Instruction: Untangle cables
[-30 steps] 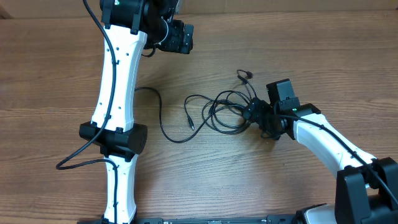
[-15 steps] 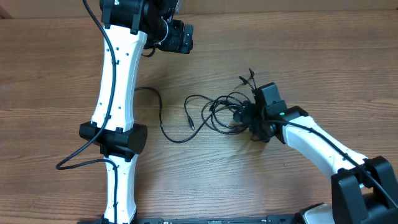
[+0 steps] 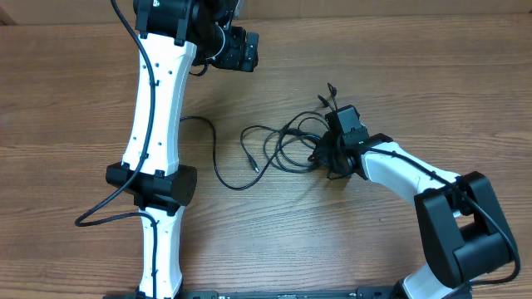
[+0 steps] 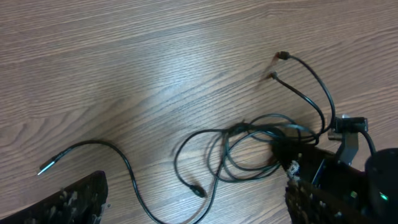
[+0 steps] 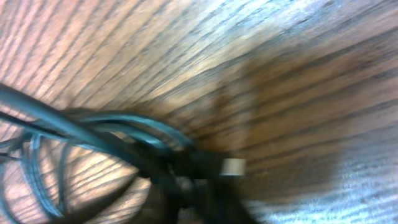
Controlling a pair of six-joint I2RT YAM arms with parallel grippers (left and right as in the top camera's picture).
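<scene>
The cables (image 3: 283,148) lie as a loose black tangle on the wooden table, with two plug ends (image 3: 327,93) sticking out at the back. My right gripper (image 3: 326,156) sits low at the tangle's right side, shut on a bunch of strands. The blurred right wrist view shows dark strands (image 5: 124,134) and a silver-tipped plug (image 5: 233,167) right at the jaws. One thin cord (image 3: 218,170) curves away to the left. My left gripper (image 4: 196,211) hangs high above the tangle (image 4: 227,146), open and holding nothing.
The white left arm (image 3: 154,108) stretches up the left side of the table, with its own thicker black wire (image 3: 104,218) beside it. The right arm (image 3: 416,178) reaches in from the bottom right corner.
My right gripper has moved left and down into the tangle and has shut on strands. The loops have shifted slightly left. The left arm has not moved.
</scene>
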